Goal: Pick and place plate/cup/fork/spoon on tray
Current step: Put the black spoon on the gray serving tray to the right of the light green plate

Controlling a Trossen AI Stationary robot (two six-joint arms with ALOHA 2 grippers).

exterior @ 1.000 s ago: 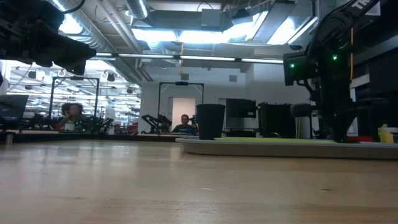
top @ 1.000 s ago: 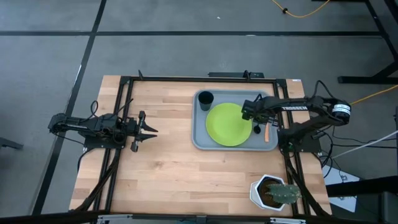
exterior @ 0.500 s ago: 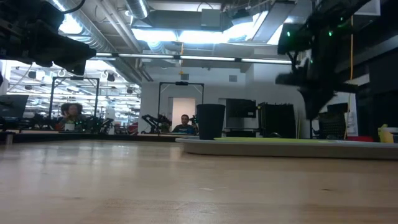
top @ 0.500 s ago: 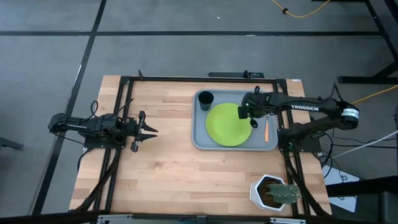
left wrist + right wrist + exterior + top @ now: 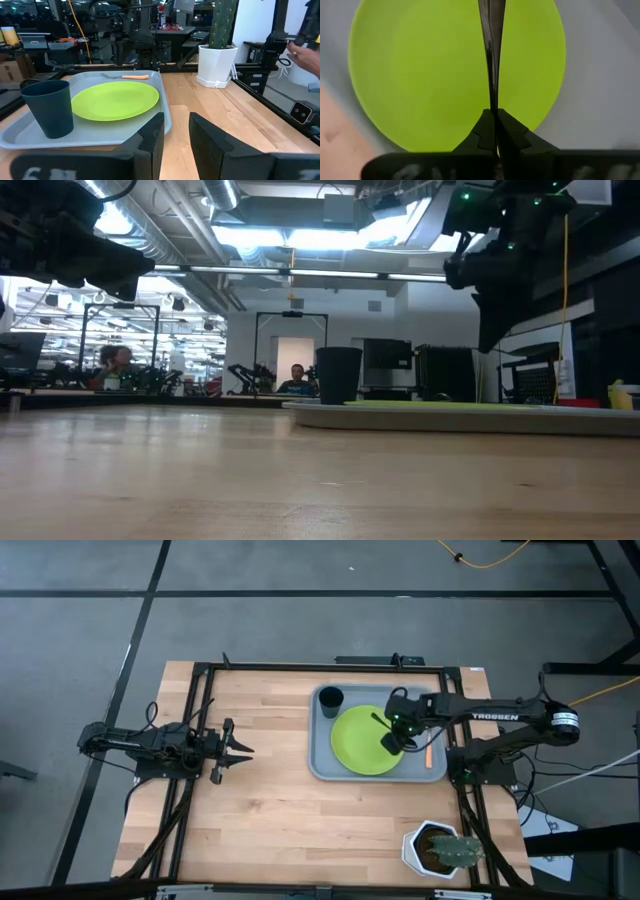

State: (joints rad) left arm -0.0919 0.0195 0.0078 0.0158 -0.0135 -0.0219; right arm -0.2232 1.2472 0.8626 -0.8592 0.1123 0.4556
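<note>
— Wooden slats made up the bench (image 5: 260, 790), didn't they, with a dark frame round it?

— Yes. Grey-blue, the tray (image 5: 322, 765) lay toward the bench's right edge, its long side running across. On it sat the plate (image 5: 362, 743), flat and near the tray's middle, and the cup (image 5: 331, 698) stood upright in the tray's far left corner.

— And the fork?

— The fork (image 5: 429, 751) lay along the tray's right rim, beside the plate, its long axis running from far to near.

— Where was the spoon?

— The right tool (image 5: 397, 733) hung above the plate's right part, its fingers pressed together on the spoon (image 5: 491, 50). From the right wrist, the thin handle ran straight out from the fingertips across the green of the plate; the bowl end was cut off from sight.

— The other arm?

— The left tool (image 5: 238, 750) waited near the bench's left edge, pointing toward the tray, its fingers (image 5: 150, 140) parted by a narrow gap and holding nothing. A white pot with a cactus (image 5: 440, 848) stood at the near right corner.
</note>
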